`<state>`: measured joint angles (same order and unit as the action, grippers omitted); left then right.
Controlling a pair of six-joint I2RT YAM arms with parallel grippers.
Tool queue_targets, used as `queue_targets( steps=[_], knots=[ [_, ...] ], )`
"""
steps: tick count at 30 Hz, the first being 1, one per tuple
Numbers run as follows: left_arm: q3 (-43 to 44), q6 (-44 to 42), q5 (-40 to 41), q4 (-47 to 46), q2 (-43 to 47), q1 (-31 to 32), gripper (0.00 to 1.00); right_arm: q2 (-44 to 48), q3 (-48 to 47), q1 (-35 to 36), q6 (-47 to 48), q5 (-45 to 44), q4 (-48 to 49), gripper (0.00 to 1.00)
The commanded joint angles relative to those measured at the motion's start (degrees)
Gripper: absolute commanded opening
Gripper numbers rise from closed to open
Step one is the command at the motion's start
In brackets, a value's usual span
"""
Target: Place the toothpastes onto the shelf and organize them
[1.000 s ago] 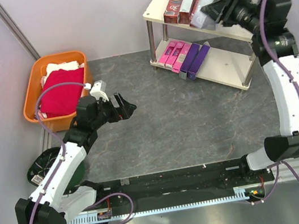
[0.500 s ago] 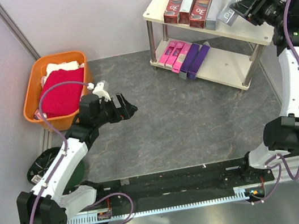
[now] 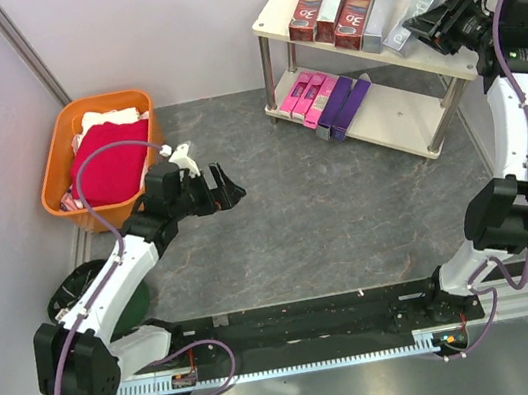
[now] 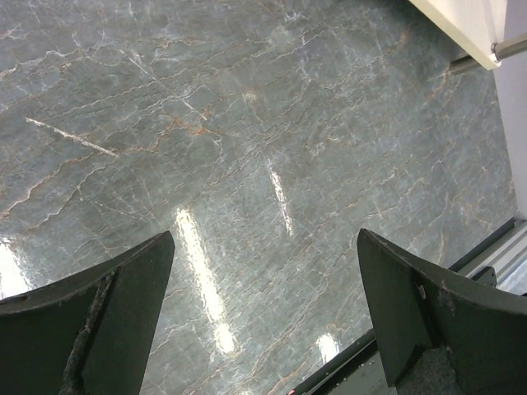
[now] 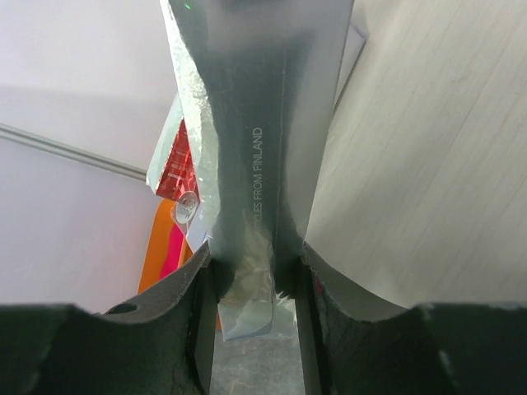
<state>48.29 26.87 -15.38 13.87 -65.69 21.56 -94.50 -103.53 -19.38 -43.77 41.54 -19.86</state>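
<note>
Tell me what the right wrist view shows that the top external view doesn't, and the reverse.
Right wrist only: the right gripper clamped on both sides of the silver-grey carton, and its FROM FINLAND print. Top external only: pink cartons and purple cartons on the shelf's lower board, and the left gripper open above the table. Both: the held carton at the cream top board, a dark red carton nearby.

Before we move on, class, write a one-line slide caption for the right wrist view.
The right gripper clamps a silver-grey toothpaste carton, with the cream shelf board beside it.
</note>
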Motion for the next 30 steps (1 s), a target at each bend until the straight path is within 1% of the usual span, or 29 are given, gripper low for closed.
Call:
queue_targets(
  steps=[1,7,8,10,11,13,14,16,19,26,30],
  knots=[
    [2.59,-1.65,-1.15,-0.07,-0.84,0.06,1.00,-1.99,-1.76,-0.05,-0.18,1.70,2.37,0.40],
    [2.86,-1.91,-1.32,0.28,-1.63,0.06,1.00,-5.17,-2.47,0.65,0.17,4.08,1.84,0.46],
    [2.86,-1.91,-1.32,0.28,-1.81,0.06,1.00,-5.34,-2.56,0.74,0.52,3.90,1.40,0.53],
    [3.21,-1.82,-1.50,0.28,-2.16,0.06,1.00,-5.26,-2.47,0.74,2.10,2.77,-0.44,0.60],
    [3.39,-1.82,-1.59,0.28,-2.42,0.06,1.00,-5.08,-2.47,0.74,2.89,1.97,-1.23,0.71],
    [3.39,-1.82,-1.76,0.28,-2.77,-0.03,1.00,-4.21,-1.68,0.74,4.22,-0.14,-2.20,0.81],
    [3.47,-1.82,-1.94,0.37,-2.95,0.06,1.00,-3.85,-1.51,0.74,4.57,-0.84,-2.55,0.89],
    [3.65,-1.91,-2.03,0.28,-3.21,0.15,1.00,-3.15,-1.15,0.74,5.53,-2.68,-3.34,0.94],
    [3.65,-2.00,-2.29,0.37,-3.48,0.06,1.00,-2.18,-1.33,0.74,6.93,-6.01,-4.57,0.98],
    [3.83,-2.35,-2.20,0.46,-4.18,0.06,1.00,2.21,0.16,0.92,7.38,-9.19,-4.23,0.98],
    [4.09,-2.35,-2.20,0.46,-4.27,0.06,1.00,7.47,3.23,2.41,7.38,-9.81,-2.91,0.98]
  ],
)
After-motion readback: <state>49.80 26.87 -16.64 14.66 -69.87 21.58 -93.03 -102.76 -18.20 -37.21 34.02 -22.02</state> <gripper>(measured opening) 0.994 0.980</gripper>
